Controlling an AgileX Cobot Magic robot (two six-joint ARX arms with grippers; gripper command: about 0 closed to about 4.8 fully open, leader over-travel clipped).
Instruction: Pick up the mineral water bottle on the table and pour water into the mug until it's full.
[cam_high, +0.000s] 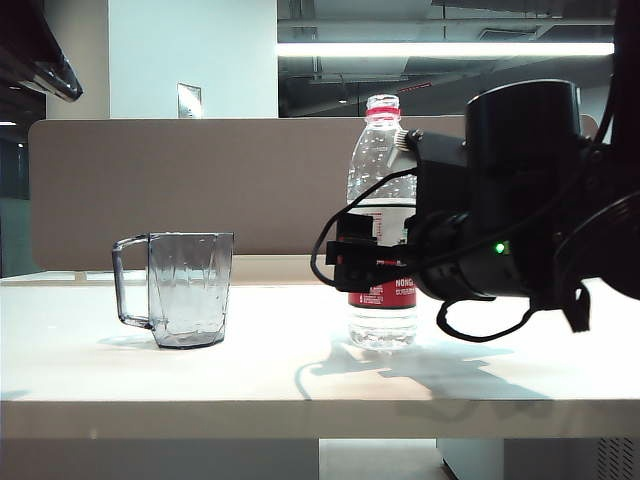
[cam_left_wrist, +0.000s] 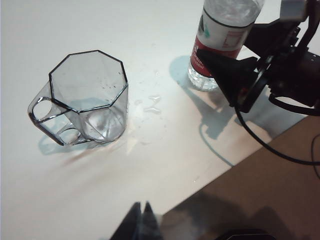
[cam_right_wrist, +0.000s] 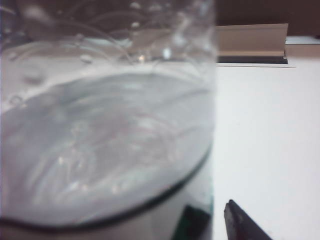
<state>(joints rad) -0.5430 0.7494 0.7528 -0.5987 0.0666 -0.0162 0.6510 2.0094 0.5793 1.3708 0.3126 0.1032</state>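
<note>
Mineral water bottle (cam_high: 381, 220) upright on table (cam_high: 250, 375), at 3 o'clock from mug (cam_high: 185, 288) in the exterior view, well apart. Right end effector (cam_high: 356, 262) level at the bottle's label, jaws wide open around it; contact impossible to tell. Left end effector (cam_left_wrist: 142, 220) over the table's near edge, fingertips pressed together, empty.

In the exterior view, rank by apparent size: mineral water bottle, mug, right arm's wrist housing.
1. Right arm's wrist housing, though it sits nearest the camera, which inflates it.
2. Mineral water bottle, taller than the mug.
3. Mug.
</note>
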